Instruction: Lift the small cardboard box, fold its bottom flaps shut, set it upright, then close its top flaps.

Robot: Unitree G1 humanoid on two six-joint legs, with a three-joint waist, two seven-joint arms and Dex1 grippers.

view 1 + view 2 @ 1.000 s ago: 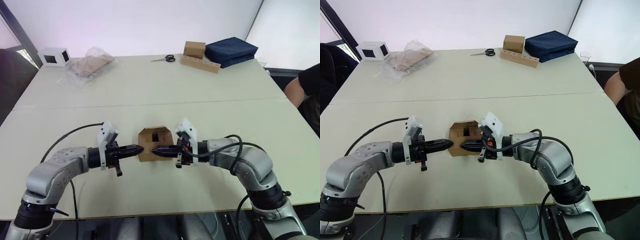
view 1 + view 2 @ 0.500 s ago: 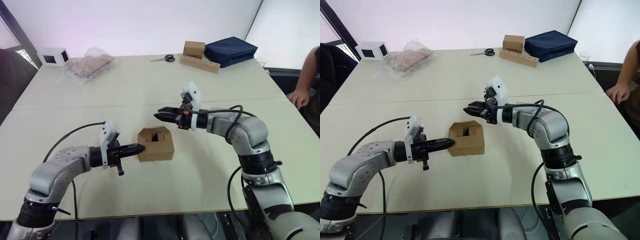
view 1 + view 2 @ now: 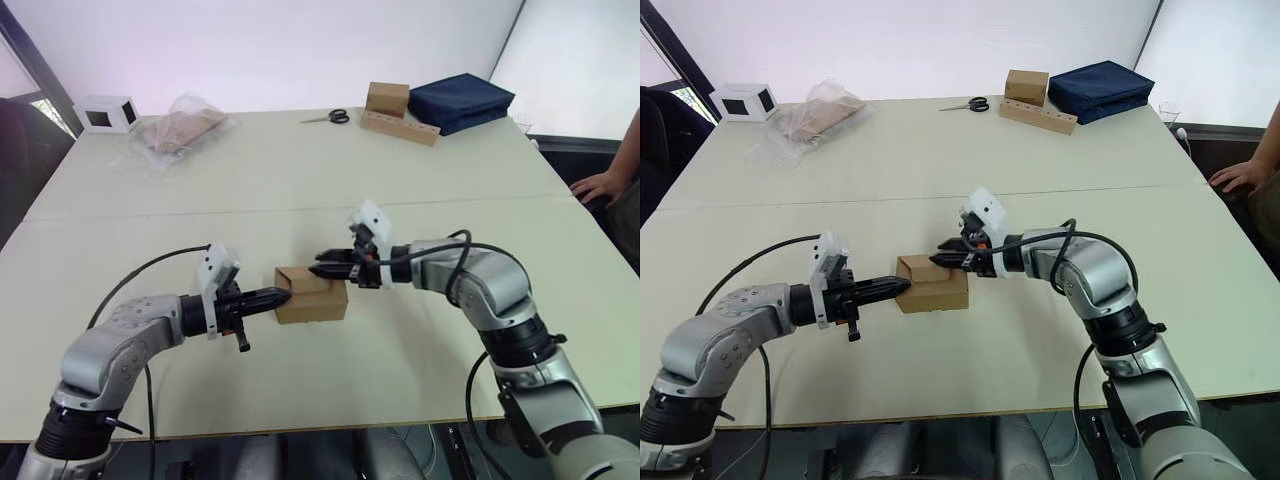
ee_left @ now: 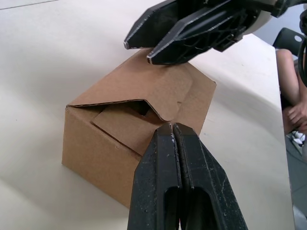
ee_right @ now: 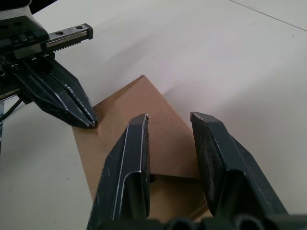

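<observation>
From the head views, the right gripper has come back down from its raised position half a second ago and now rests over the small cardboard box near the table's front. The top flaps now lie folded down. In the left wrist view, the left gripper stays pinched together, empty, against the box's side. In the right wrist view, the right fingers stand slightly apart, gripping nothing.

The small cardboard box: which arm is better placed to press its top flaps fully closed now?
Probably the right. The right gripper, fingers open, hangs directly over the top flaps of the small cardboard box, while the left gripper, shut, only braces the box's side.
</observation>
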